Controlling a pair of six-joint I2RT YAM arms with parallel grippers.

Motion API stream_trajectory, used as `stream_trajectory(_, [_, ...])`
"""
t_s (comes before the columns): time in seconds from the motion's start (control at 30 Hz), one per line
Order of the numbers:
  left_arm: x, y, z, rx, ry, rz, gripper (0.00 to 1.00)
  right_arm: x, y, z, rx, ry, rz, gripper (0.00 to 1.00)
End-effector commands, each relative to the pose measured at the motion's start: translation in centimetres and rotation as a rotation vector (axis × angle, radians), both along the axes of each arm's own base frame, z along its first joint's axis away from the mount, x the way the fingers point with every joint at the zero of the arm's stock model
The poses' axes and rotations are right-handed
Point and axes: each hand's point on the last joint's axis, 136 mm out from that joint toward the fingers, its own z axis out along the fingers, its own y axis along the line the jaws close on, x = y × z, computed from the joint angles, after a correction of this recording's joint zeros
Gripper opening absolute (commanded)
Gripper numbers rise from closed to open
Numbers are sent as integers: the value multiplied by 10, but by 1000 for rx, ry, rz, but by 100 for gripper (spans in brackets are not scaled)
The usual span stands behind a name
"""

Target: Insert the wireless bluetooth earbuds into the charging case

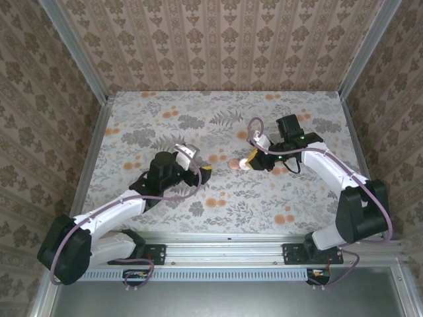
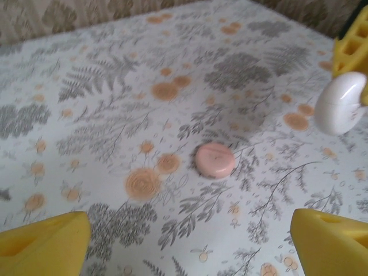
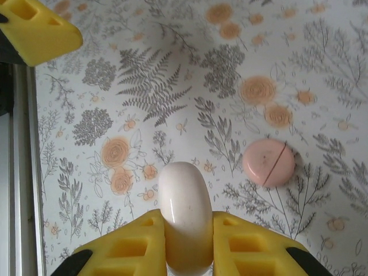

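Note:
The charging case (image 1: 233, 163) is a small round salmon-pink puck lying flat on the flowered table, also seen in the left wrist view (image 2: 214, 160) and the right wrist view (image 3: 268, 162). My right gripper (image 3: 185, 221) is shut on a glossy white rounded earbud (image 3: 184, 207), held well above the table beside the case. The same earbud (image 2: 340, 104) hangs at the right edge of the left wrist view. My left gripper (image 2: 190, 241) is open and holds nothing, its yellow fingers (image 2: 43, 241) spread wide, a short way to the left of the case (image 1: 198, 160).
The flowered tablecloth (image 1: 218, 119) covers the whole table, with patterned walls on three sides. A metal rail (image 1: 225, 247) runs along the near edge by the arm bases. One yellow finger of the left gripper (image 3: 34, 29) shows at the top left of the right wrist view.

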Motion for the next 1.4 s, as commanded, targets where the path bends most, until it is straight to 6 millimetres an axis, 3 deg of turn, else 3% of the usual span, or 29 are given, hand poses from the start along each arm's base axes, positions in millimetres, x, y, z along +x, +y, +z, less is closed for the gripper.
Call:
stream_trajectory(0.0, [7, 12, -13, 55, 113, 94, 91, 6, -7, -7, -31, 81, -62, 20])
stream_trajectory(0.4, [19, 32, -43, 177, 215, 218, 99, 23, -23, -52, -151, 228, -142, 19])
stream_trajectory(0.9, [27, 33, -61, 227, 264, 257, 100, 42, -34, -99, -257, 386, -206, 18])
stream_trajectory(1.37, [30, 35, -63, 232, 256, 268, 100, 66, -31, -112, -263, 432, -197, 16])
